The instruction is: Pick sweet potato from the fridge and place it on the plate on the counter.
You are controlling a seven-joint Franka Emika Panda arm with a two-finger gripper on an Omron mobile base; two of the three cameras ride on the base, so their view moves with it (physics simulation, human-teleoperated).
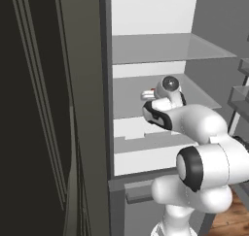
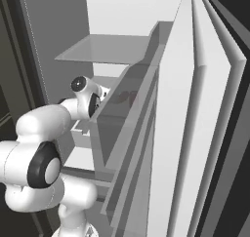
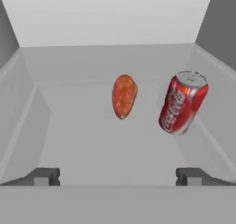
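Both base views look forward into the open fridge [image 1: 146,109] from behind the arm, left and right. The hand view sits close inside, facing the shelf's [image 3: 115,140] back edge

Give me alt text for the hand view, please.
An orange sweet potato lies on a grey fridge shelf, apart from a red cola can on its right. The open gripper is short of both, its two dark fingertips spread wide.

The sweet potato [image 3: 124,96] lies on a shelf [image 3: 106,144] in the fridge [image 1: 151,16]. A can [image 3: 183,103] stands just to its right in the hand view, a little apart. The back wall [image 3: 110,15] is behind both.
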